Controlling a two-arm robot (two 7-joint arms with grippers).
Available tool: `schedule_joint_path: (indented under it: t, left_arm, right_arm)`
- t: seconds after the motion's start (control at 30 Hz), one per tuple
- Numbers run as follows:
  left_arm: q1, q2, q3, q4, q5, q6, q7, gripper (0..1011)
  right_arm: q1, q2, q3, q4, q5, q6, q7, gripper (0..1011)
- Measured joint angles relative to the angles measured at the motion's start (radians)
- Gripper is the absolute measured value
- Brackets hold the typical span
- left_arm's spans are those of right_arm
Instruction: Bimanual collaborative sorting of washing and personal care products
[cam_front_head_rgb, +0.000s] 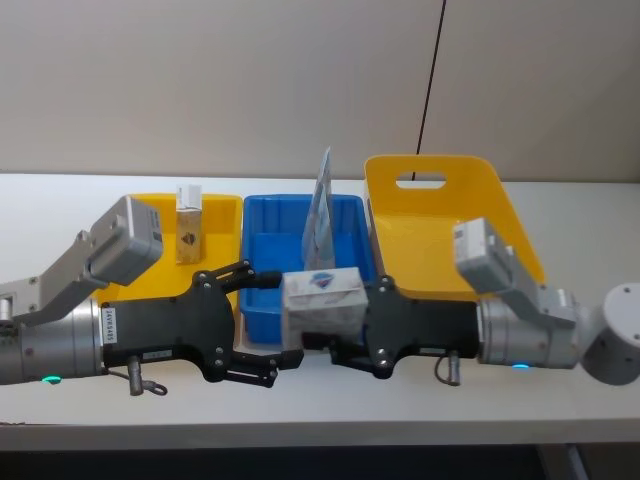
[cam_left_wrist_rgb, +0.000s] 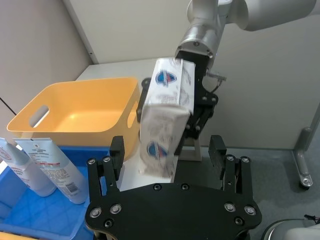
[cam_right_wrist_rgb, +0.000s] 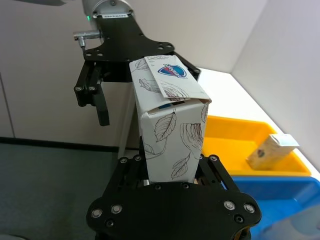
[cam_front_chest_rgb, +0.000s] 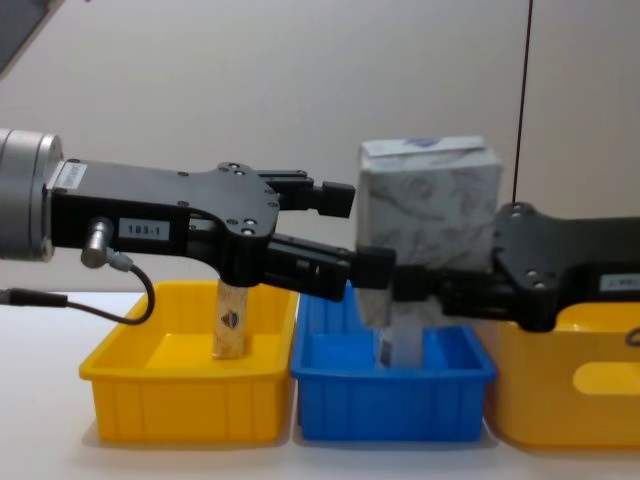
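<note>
- Marbled box squeezed tight by right gripper, up in the air over the near edge of blue tray.
- Right gripper at 3 o'clock of the box, seen from the head.
- Left gripper at 9 o'clock of the box, fingers wide apart, one on each side of the box's end; touching or not, cannot tell.
- Beige carton standing in yellow tray, at 11 o'clock of the box.
- Two white and light-blue tubes standing in blue tray, at 12 o'clock.
- Yellow basket at 2 o'clock.
</note>
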Motion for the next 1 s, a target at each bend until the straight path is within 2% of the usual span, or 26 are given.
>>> schedule_joint_path:
  t: [0.3,0.5,0.83,1.0]
  left_arm:
    - [0.000,0.000,0.000,0.000,0.000,0.000,0.000,1001]
    - [0.000,0.000,0.000,0.000,0.000,0.000,0.000,1001]
    - [0.000,0.000,0.000,0.000,0.000,0.000,0.000,1001]
    - [0.000,0.000,0.000,0.000,0.000,0.000,0.000,1001]
  right_arm:
    - [-0.053,0.060,0.046,-0.062,0.021,0.006,-0.064,364]
    - [-0.098,0.097,0.085,-0.104,0.026,0.010,-0.139,364]
    - [-0.150,0.123,0.135,-0.141,0.013,0.016,-0.250,364]
    - [-0.177,0.126,0.161,-0.153,-0.011,0.023,-0.329,364]
